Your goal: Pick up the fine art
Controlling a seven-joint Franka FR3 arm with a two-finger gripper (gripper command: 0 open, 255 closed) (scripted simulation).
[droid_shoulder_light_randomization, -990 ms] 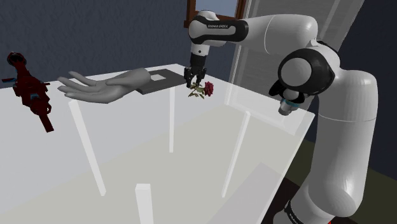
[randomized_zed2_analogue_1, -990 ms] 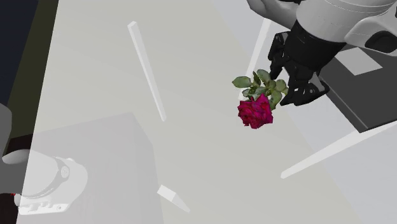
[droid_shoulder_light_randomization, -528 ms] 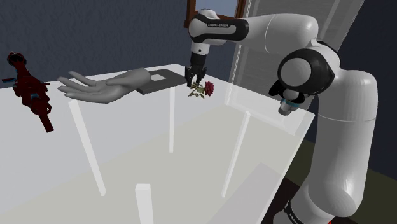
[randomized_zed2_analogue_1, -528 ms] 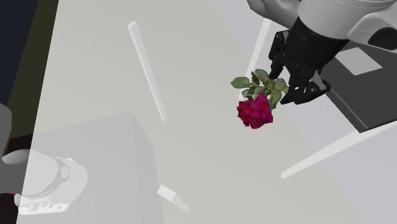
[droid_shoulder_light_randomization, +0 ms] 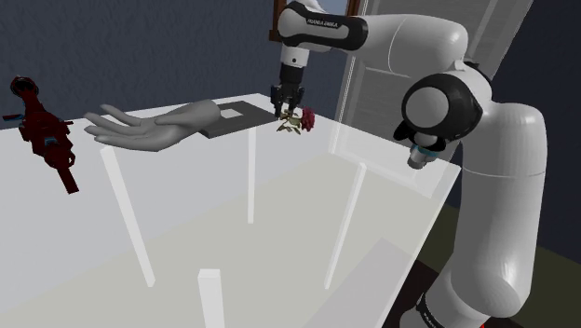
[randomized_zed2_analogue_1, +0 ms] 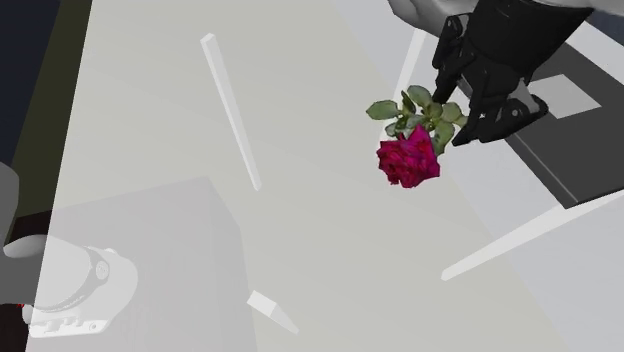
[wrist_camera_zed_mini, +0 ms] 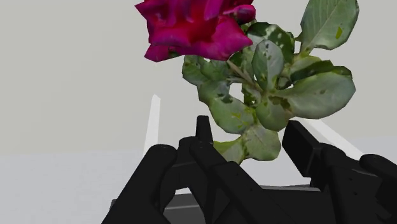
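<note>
Above the pale table (droid_shoulder_light_randomization: 186,214), the white arm (droid_shoulder_light_randomization: 410,42) holds its black gripper (randomized_zed2_analogue_1: 452,122) aloft, pinching the leafy stem of the red rose (randomized_zed2_analogue_1: 408,160), which hangs clear of the surface. The pick-up looks essentially done; only a steady hold remains.

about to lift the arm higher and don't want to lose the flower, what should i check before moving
1. Grip: ok. The fingers are shut on the rose, with its leafy stem between them.
2. Contact spot on the stem: cannot tell. Leaves cover it in the wrist view.
3. Rose off the table: ok. In the shoulder view it hangs from the gripper above the surface.
4. Grey hand sculpture: ok. It lies well apart from the rose, toward the shoulder view's left.
5. Dark slab: ok. It lies flat on the table, lower than the rose.
</note>
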